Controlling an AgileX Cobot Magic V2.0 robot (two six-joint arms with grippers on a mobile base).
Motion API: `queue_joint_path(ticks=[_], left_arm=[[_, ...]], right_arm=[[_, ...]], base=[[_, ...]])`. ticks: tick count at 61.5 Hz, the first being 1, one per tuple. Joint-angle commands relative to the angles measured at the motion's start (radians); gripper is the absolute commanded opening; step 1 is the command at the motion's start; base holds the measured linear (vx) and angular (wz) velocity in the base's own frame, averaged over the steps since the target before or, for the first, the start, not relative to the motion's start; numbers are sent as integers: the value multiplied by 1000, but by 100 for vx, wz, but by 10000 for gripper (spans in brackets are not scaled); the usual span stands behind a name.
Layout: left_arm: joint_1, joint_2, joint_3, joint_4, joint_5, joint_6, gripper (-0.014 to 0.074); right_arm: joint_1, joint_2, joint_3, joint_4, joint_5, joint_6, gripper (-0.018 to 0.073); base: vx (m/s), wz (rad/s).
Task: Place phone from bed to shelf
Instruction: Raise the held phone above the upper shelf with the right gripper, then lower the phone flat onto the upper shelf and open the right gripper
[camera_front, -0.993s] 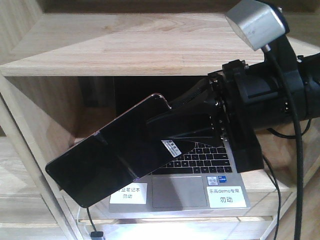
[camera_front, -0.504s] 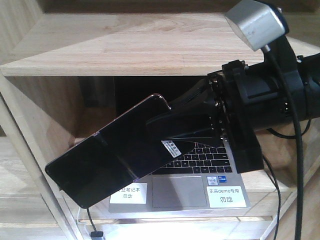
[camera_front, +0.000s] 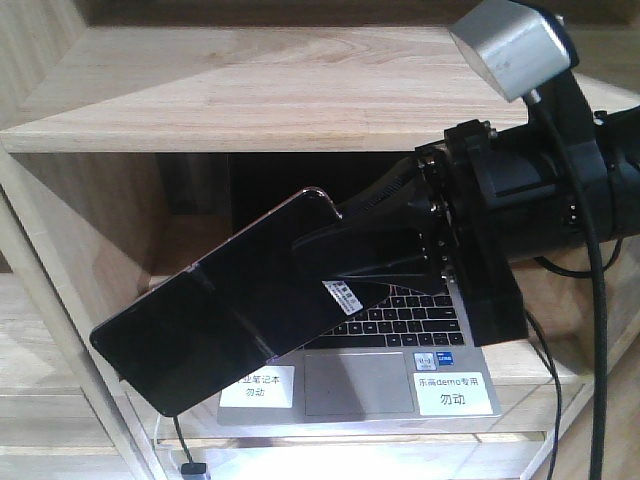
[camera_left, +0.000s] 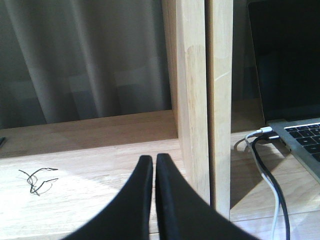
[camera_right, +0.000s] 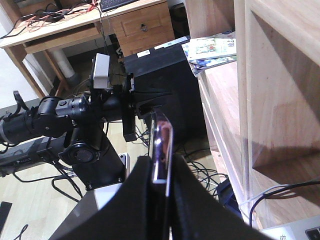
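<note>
Placing step: the right tool (camera_front: 335, 262) clamps the phone (camera_front: 215, 325) tilted before the shelf (camera_front: 260, 95); next, lay it flat beside the laptop (camera_front: 360, 385); left tool (camera_left: 152, 162) closed, empty

Black right gripper (camera_right: 161, 169) clamps its jaws on a slim black phone (camera_front: 200, 330); black left gripper (camera_left: 154, 162) has its jaws pressed together

Front view faces the shelf (camera_front: 250, 100) closely; wrist views share it.

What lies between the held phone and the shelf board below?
An open silver laptop, resting on the shelf under the phone; the front view shows it.
</note>
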Motion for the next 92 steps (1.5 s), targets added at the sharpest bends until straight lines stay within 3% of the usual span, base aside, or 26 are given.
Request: queue_joint_path(ticks=[1,18,36,49,64,92], left_arm=[[-6,-4,-23,-9,-71,-6,1],[-6,-4,-23,-9,-71,-6,1],[-6,-4,-23,-9,-71,-6,1],[-6,-4,-23,-9,-71,-6,1],[-6,-4,-23,-9,-71,-6,1],[-6,-4,-23,-9,-71,-6,1]], right_arm=[[-3,-26,-26,121,53,-1,-2],[-3,-26,-28,250,26,-1,-2],[-3,-26,-34,407,-114,-49,-2],[-3,-26,-159,378,-259,-65,-2],[-3,-10,-310,301,-523,-64,-2],[12,281,-562,300,-524,-28,-2]], base=[[0,0],[0,0],[0,0],[0,0],[0,0],[0,0]])
